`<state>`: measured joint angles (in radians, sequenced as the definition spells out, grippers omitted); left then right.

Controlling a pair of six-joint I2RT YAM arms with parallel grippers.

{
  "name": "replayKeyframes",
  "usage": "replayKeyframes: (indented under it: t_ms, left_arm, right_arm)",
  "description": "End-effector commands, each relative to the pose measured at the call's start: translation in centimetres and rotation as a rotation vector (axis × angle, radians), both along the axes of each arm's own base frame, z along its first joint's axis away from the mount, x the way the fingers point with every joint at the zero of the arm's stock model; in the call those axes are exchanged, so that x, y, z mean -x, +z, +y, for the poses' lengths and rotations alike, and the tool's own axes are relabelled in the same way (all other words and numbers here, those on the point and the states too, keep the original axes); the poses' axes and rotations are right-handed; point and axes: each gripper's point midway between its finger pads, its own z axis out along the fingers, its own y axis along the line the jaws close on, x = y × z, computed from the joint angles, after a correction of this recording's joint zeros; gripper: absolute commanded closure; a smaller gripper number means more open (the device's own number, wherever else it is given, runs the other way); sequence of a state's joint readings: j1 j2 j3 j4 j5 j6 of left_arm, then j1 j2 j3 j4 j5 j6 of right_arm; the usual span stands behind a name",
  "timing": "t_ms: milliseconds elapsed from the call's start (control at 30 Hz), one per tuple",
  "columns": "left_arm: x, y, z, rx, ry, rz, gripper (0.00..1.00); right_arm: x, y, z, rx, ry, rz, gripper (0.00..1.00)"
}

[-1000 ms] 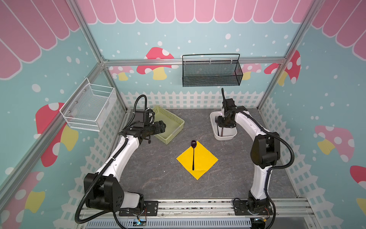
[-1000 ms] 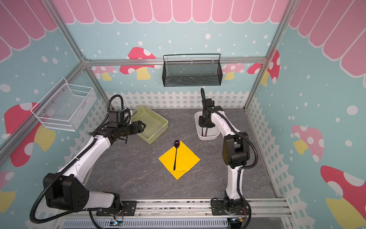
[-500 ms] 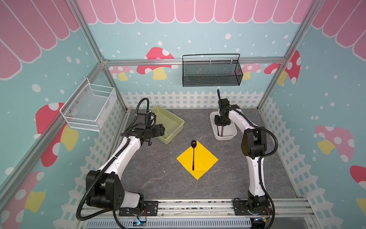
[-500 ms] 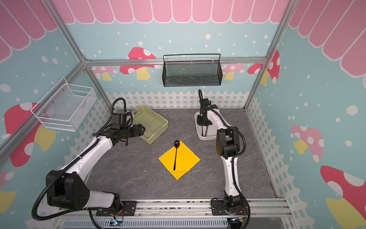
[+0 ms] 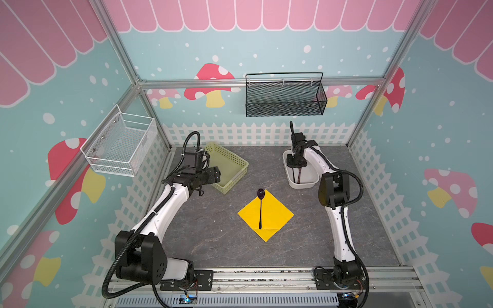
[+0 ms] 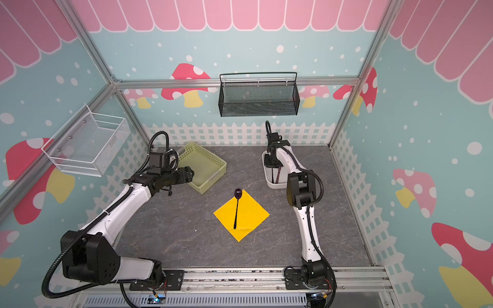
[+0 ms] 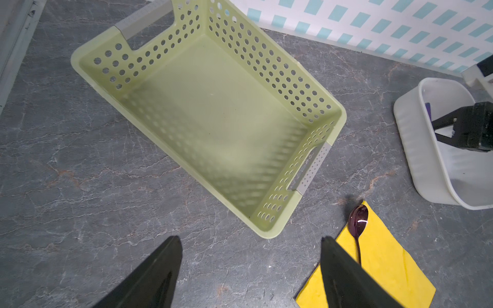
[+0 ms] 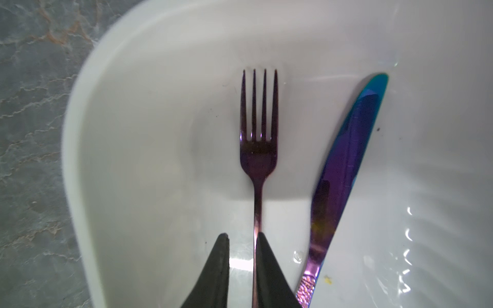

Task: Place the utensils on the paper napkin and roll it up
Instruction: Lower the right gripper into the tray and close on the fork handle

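Spoon (image 5: 260,208) lies along the yellow napkin (image 5: 276,214) on the desk (image 5: 213,240); fork (image 8: 258,149) and knife (image 8: 344,170) lie in the white tub (image 8: 88,133). Right gripper (image 8: 242,235) is in the tub, jaws narrowly apart astride the fork's handle — a gap on one side. Left gripper (image 7: 250,238) hangs by the green basket (image 7: 314,112), jaws spread wide, empty.

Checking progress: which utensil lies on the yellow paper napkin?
The dark purple spoon; the dark fork and blue-purple knife are in the white plastic tub.
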<state>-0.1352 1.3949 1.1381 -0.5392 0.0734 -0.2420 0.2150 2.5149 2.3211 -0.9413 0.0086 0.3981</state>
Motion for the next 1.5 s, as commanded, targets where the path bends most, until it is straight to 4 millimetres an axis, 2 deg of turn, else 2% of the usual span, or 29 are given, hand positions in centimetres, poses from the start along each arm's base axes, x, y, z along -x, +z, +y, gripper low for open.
replayKeyframes:
  t_ms: [0,433,700,900,1267,1467]
  left_arm:
    - [0.2,0.2,0.3,-0.02,0.005,-0.006,0.17]
    - [0.1,0.1,0.3,-0.016,0.0,0.001,0.17]
    - [0.1,0.1,0.4,-0.021,0.005,0.0,0.17]
    - [0.2,0.2,1.3,-0.056,0.029,0.004,0.17]
    - [0.4,0.0,1.4,-0.059,0.031,0.009,0.17]
    - [0.2,0.0,1.4,-0.058,0.03,0.01,0.17]
  right_arm:
    - [-0.2,-0.9,-1.0,0.036,-0.002,0.02,0.79]
    - [-0.5,-2.7,-1.6,0.046,-0.013,0.038,0.79]
    - [-0.2,-4.0,-1.5,0.016,-0.01,0.069,0.83]
    - [0.3,-4.9,-1.3,0.01,-0.002,0.097,0.86]
    - [0.2,-4.4,-1.2,0.0,-0.015,0.092,0.94]
    - [-0.4,-1.9,-0.9,-0.019,-0.017,0.047,0.97]
